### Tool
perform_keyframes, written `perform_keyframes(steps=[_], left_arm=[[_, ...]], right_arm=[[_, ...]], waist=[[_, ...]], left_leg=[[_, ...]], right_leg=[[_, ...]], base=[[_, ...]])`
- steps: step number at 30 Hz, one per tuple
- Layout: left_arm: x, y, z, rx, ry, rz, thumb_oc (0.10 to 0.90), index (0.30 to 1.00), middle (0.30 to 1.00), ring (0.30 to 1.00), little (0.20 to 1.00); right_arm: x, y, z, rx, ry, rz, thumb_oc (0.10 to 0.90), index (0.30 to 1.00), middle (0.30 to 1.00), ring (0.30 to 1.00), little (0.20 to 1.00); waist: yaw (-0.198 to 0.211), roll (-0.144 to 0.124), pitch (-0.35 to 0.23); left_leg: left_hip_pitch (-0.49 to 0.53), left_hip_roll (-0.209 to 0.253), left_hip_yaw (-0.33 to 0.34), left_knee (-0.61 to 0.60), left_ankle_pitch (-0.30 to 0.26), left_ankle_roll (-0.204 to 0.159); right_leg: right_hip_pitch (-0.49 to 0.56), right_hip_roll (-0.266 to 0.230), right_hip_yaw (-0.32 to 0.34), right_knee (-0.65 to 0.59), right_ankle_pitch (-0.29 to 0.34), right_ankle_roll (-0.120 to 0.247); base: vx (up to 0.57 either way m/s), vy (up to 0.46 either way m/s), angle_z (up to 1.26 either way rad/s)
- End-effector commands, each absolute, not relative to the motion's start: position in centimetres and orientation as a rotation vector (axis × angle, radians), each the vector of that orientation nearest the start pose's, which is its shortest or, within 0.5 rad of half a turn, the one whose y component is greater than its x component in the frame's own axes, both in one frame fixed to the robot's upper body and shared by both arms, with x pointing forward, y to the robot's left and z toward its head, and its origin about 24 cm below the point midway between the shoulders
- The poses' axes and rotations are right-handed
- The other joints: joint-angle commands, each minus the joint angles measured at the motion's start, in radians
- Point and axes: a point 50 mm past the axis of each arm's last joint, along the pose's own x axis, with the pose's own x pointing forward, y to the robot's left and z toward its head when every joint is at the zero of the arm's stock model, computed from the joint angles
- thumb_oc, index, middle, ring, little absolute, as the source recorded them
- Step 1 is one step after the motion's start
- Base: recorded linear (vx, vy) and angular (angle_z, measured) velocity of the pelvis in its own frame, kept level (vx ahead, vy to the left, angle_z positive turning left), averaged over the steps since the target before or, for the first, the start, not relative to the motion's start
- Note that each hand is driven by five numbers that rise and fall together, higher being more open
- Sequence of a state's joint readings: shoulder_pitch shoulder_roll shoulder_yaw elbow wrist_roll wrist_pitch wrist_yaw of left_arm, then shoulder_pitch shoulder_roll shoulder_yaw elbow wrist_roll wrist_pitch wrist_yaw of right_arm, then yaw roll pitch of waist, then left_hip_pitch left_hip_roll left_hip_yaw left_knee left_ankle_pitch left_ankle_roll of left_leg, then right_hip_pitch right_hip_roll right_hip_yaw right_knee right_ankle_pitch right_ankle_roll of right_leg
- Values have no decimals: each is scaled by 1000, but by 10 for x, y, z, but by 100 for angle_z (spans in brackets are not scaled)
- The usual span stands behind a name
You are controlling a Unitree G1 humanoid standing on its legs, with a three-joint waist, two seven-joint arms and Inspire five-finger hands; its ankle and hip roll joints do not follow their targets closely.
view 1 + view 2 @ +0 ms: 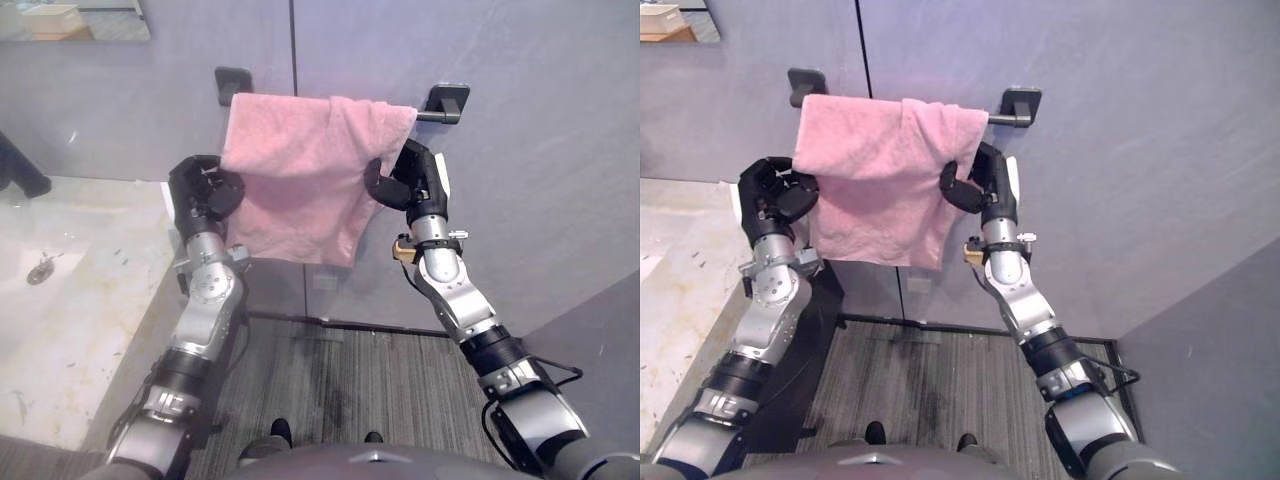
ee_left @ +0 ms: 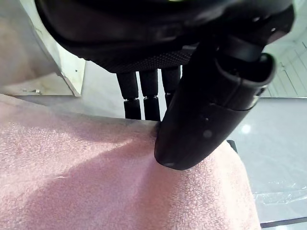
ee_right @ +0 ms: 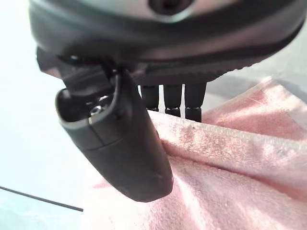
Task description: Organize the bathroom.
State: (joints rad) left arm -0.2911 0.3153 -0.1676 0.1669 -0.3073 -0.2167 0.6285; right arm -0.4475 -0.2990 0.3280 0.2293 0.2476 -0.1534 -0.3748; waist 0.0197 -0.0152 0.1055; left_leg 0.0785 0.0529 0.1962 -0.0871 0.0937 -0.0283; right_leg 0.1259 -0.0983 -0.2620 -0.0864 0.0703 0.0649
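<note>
Pink towel held on wall rail by both hands, beside a marble counter.

Nearest, a dark striped floor mat (image 1: 340, 375) is seen below the arms; a pale marble counter (image 1: 90, 320) with a sink drain (image 1: 42, 268) is seen along the robot's left. Farther off, the pink towel (image 1: 305, 180) is draped over a black towel rail (image 1: 440, 108) fixed on the grey wall (image 1: 540, 150). Its left edge is pinched between thumb and curled fingers of the left hand (image 1: 205, 188); its right edge is gripped likewise by the right hand (image 1: 405, 180). A mirror edge (image 1: 75, 20) is noted at the upper corner.
</note>
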Motion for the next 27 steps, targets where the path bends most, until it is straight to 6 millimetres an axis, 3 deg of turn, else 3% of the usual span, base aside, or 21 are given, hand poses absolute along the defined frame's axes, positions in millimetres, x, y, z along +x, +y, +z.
perform_keyframes(steps=[1,9,22,27], left_arm=[[303,192,139,-51,-516,411,400,300,300,300,300],[301,196,136,-50,-516,427,400,300,300,300,300],[292,198,139,-130,-589,565,400,300,300,300,300],[291,195,136,-157,-579,588,400,300,300,300,300]], right_arm=[[322,-127,143,-11,-459,-1,400,300,300,300,300],[316,-134,125,8,-411,-20,400,300,300,300,300],[304,-155,115,338,-406,-424,400,300,300,300,300],[303,-152,112,352,-389,-449,400,300,300,300,300]], waist=[[-1,-20,-83],[-11,-16,-83],[-18,-5,-77],[-15,-5,-77]], left_leg=[[50,-25,-7,0,-95,6],[52,-25,0,0,-94,6],[55,-26,4,0,-95,11],[55,-27,2,0,-95,12]], right_leg=[[2,-19,-19,-1,-14,36],[0,-19,-14,-1,-11,37],[2,-20,-10,-1,-8,35],[3,-20,-11,-1,-9,33]], base=[[0,0,0],[0,0,0],[0,0,0],[0,0,0]])
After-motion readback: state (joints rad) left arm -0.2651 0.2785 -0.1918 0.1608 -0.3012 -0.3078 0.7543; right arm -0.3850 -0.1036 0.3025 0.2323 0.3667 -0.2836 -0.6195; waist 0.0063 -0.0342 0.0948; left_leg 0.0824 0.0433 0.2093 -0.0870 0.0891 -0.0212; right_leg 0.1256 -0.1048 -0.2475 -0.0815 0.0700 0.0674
